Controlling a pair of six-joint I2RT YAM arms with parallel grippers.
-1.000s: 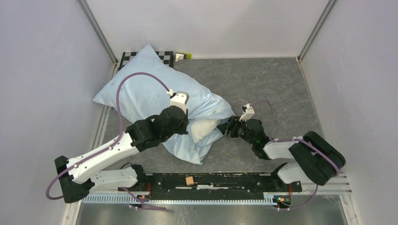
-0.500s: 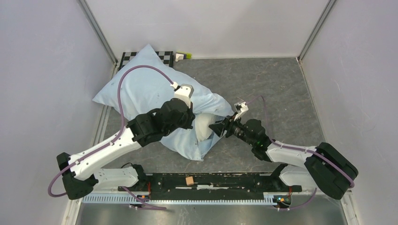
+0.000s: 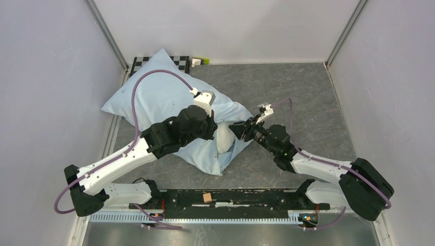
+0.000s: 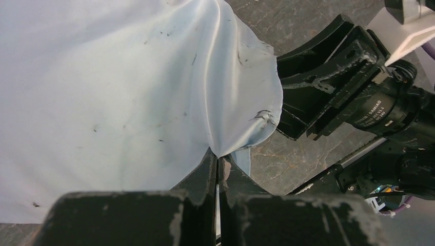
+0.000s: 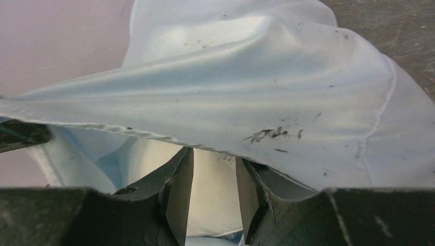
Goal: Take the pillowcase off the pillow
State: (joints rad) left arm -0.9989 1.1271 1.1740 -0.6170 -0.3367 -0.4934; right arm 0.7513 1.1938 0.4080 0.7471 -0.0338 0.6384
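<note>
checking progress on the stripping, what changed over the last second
The right hand reached forward and left, up to the open end of the pillowcase, where the pillow shows. The left hand, pinching the pillowcase, shifted slightly right and farther out. The far end of the pillowcase stayed put.

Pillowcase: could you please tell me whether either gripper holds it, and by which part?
The left gripper pinches a fold of the pillowcase near its open edge. Whether the right gripper grips anything cannot be told.

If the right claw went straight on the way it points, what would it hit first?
Probably the pillow: its cream surface shows between the right gripper's open fingers, just under the draped pillowcase, though depth is unclear.
</note>
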